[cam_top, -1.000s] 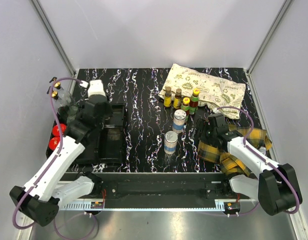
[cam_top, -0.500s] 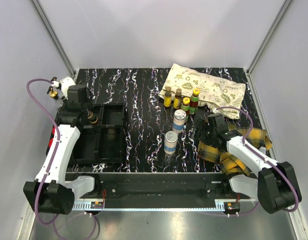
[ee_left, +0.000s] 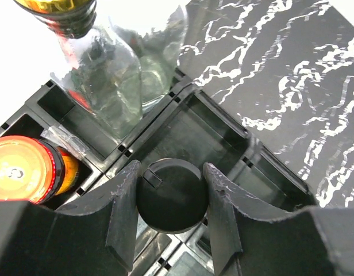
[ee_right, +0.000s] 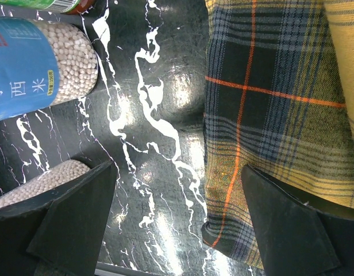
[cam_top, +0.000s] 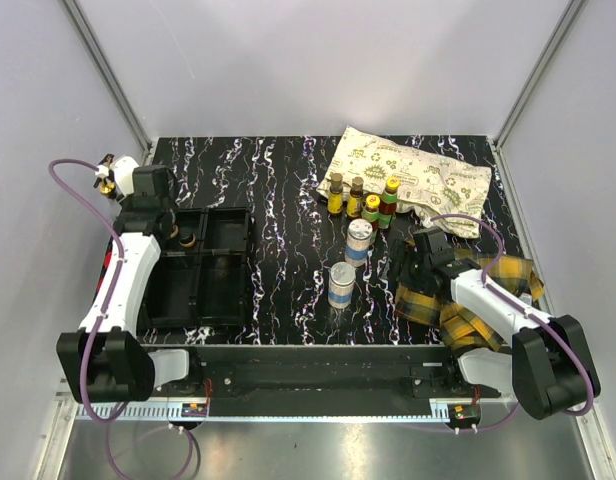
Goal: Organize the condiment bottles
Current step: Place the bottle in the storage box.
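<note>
Black-capped, a small dark bottle (ee_left: 171, 195) is clamped between the left fingers (ee_left: 126, 213), which are closed partway around it over the compartments of the tray (ee_left: 220, 123). Just beyond it, a gold-capped bottle (ee_left: 102, 86) and a red-lidded jar (ee_left: 24, 169) are seen in the tray's outer compartments. The right fingers (ee_right: 73, 221) are spread wide with nothing between them, low over the table (ee_right: 160, 144) beside a plaid cloth (ee_right: 269, 115). Two shakers (cam_top: 359, 242) stand just to their left, and a cluster of sauce bottles (cam_top: 389, 200) is grouped behind those.
</note>
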Action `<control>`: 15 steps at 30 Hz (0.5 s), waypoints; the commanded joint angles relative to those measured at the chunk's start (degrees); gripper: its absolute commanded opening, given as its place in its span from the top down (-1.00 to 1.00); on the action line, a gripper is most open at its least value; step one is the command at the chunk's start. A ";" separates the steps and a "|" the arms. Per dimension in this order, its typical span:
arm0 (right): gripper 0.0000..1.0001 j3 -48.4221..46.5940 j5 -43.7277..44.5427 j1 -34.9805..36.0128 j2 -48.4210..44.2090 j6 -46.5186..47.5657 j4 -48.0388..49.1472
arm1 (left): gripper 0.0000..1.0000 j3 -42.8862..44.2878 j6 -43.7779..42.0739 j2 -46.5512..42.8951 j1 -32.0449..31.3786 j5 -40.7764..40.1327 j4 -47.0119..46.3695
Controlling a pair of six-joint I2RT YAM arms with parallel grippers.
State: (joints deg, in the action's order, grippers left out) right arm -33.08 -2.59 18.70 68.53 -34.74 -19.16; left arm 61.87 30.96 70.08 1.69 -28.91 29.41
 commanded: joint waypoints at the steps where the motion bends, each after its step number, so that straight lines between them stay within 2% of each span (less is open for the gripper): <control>1: -0.99 -1.37 0.22 -0.24 0.20 0.64 1.75 | 1.00 -0.25 1.82 1.63 1.12 -3.52 -4.71; 15: -1.00 -1.28 -0.22 -0.24 1.52 0.55 2.37 | 1.00 -3.33 2.79 7.35 1.56 -3.00 -7.08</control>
State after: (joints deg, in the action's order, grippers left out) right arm -33.08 -2.66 18.70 69.60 -34.74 -18.50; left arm 59.68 32.05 77.06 2.90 -30.41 26.02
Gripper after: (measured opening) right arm 0.994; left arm 0.457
